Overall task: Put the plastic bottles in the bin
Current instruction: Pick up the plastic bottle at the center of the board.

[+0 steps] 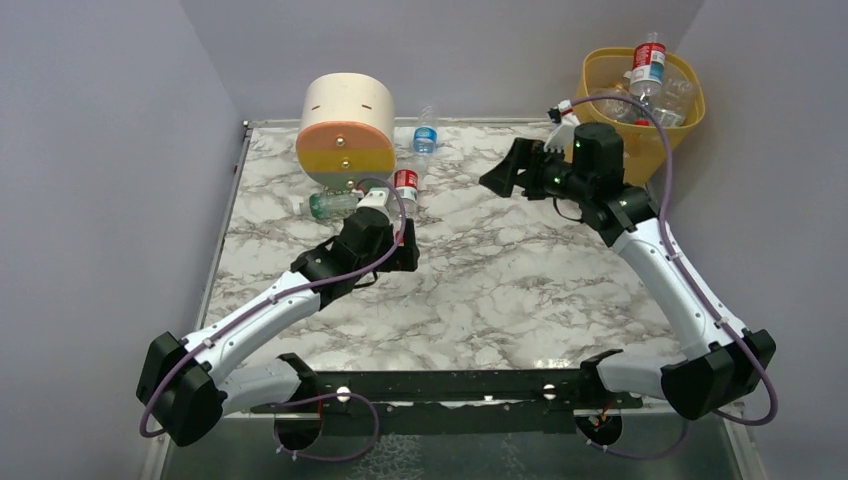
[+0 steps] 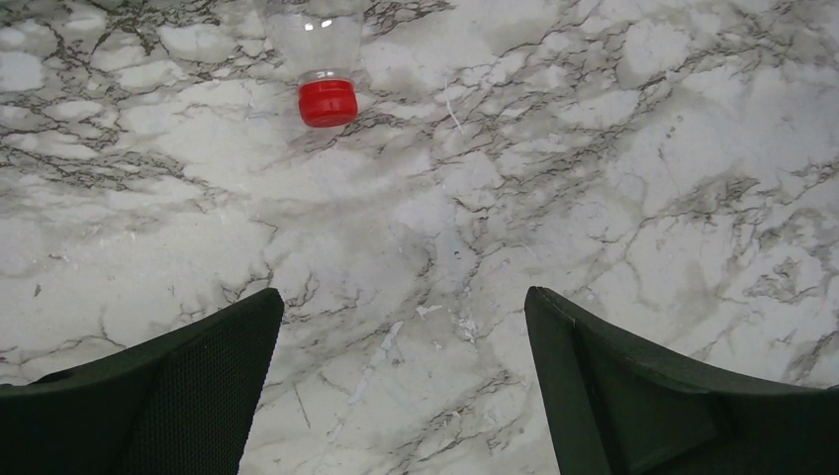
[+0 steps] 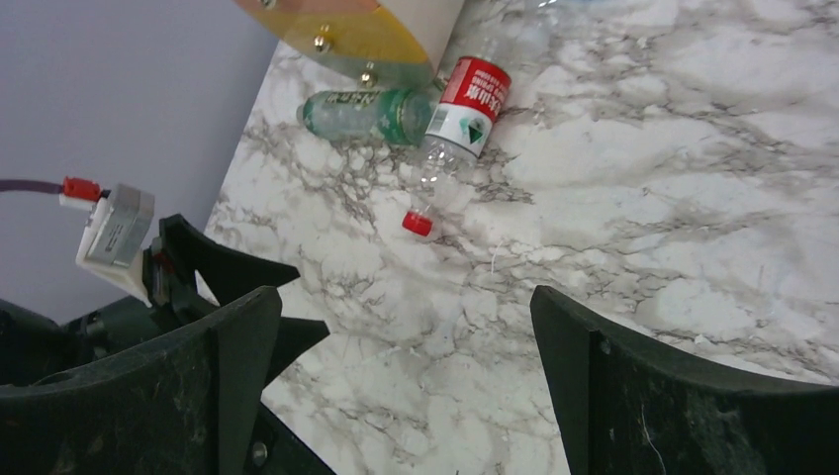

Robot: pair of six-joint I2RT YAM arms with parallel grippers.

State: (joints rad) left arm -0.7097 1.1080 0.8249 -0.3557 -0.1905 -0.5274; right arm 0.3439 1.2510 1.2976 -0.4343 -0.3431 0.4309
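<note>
The left arm stretches low across the marble bench point(image 1: 500, 290), its tool point(image 2: 404, 295) spread wide and empty just short of the red-capped bottle point(image 2: 326, 99), which lies beside a green bottle point(image 1: 330, 205). The right arm is elbow-bent beside the bin point(image 1: 600, 72). Its tool point(image 3: 406, 297) points left, jaws fully apart, gripping nothing.
</note>
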